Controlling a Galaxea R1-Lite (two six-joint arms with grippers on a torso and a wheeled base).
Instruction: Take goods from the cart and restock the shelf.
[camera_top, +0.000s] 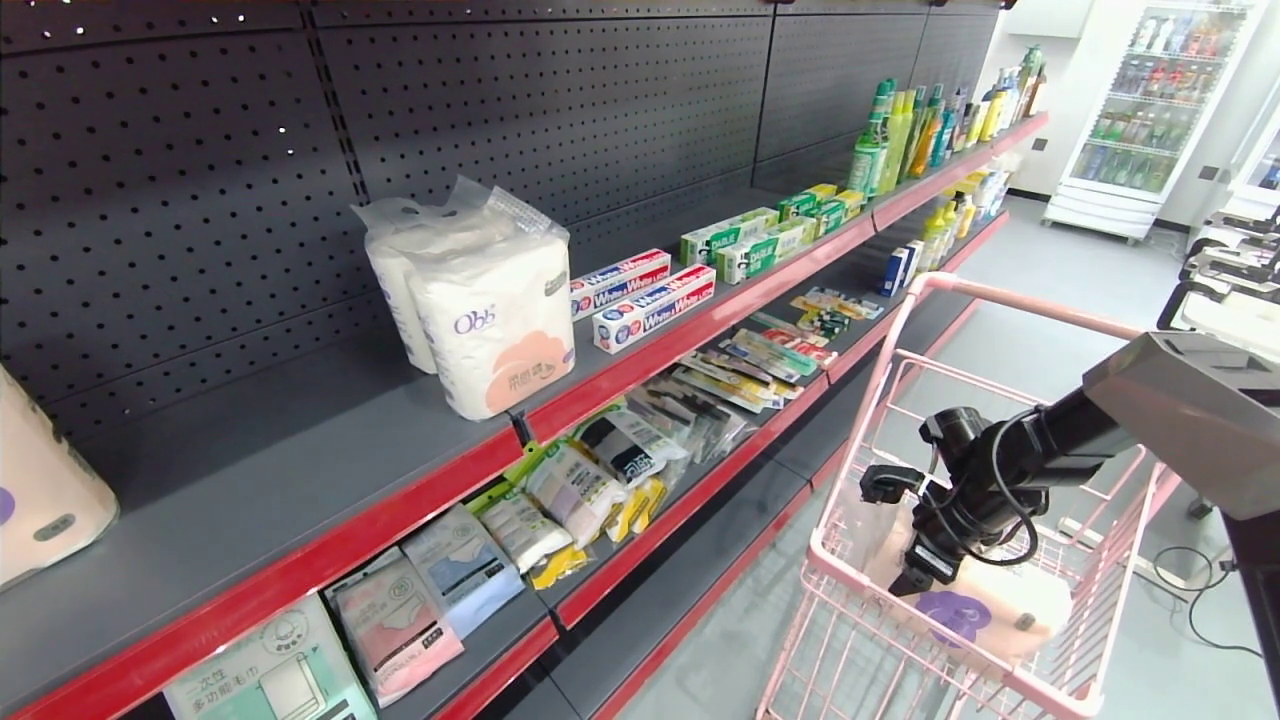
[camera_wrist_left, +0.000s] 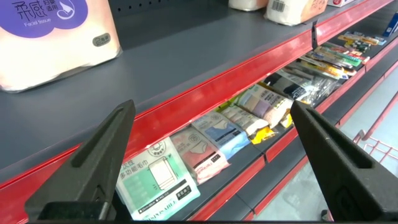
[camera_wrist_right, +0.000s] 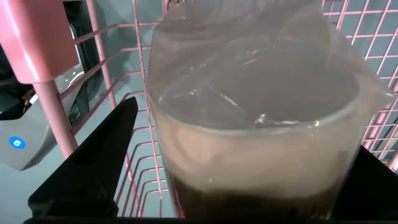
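Note:
A pink cart (camera_top: 1010, 295) stands at the right of the aisle, with a plastic-wrapped tissue pack (camera_top: 985, 605) carrying a purple mark inside it. My right gripper (camera_top: 910, 570) is down in the cart at that pack. In the right wrist view the right gripper (camera_wrist_right: 249, 134) is open, its fingers (camera_wrist_right: 93, 174) straddling the tissue pack (camera_wrist_right: 255, 93), with a slim gap showing on one side. My left gripper (camera_wrist_left: 212, 106) hangs open and holds nothing in front of the grey top shelf (camera_wrist_left: 205, 56). A matching tissue pack (camera_wrist_left: 50, 37) stands on that shelf at the far left (camera_top: 40, 480).
Two white cotton-pad packs (camera_top: 490, 310) and toothpaste boxes (camera_top: 650, 300) stand further along the top shelf (camera_top: 280, 450), with bare board between them and the left pack. The lower shelf holds several flat packets (camera_top: 560, 490). Bottles (camera_top: 900, 130) and a glass-door fridge (camera_top: 1150, 100) stand at the aisle's far end.

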